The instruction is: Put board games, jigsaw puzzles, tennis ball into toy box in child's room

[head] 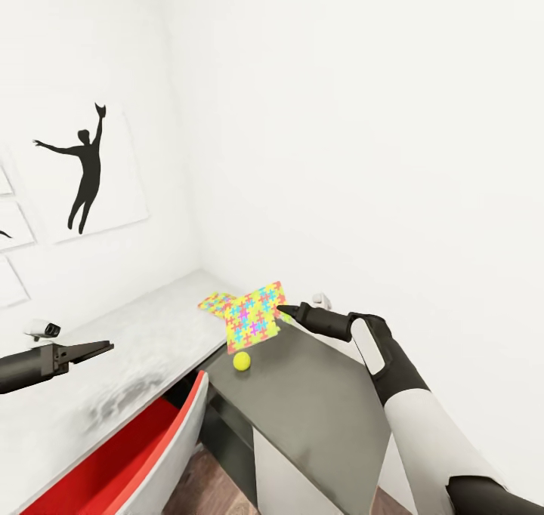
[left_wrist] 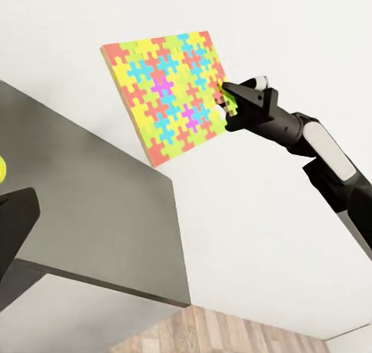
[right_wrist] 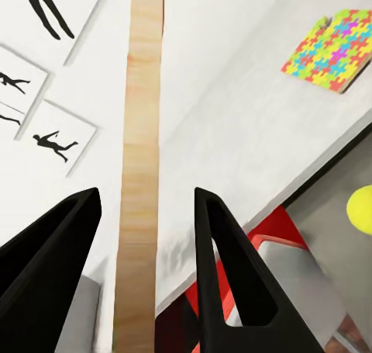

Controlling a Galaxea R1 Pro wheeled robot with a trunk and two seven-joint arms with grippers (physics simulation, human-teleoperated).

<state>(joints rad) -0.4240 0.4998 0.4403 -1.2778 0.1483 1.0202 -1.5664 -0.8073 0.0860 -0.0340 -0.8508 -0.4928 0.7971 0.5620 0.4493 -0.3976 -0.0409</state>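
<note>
Holding one jigsaw puzzle by its edge, the right tool has the slab lifted clear of the surface and tilted up on edge — the right wrist view shows its pale side running straight between the two dark fingers, pinched there. The flat patterned face looks toward the left arm, its long edges slanting up and away from the dark-grey section below. The right arm reaches forward, forearm low, wrist aimed at the room's corner.

The second jigsaw puzzle lies flat just behind the lifted one, on the light-grey top. The tennis ball sits on the dark section, right below the raised slab and apart from it.

The left tool hovers over the light-grey top well to the left, jaws nearly together, holding nothing. A red-lined white chair stands low between the arms — the toy box is off to the far left, so the carry goes back and left.
</note>
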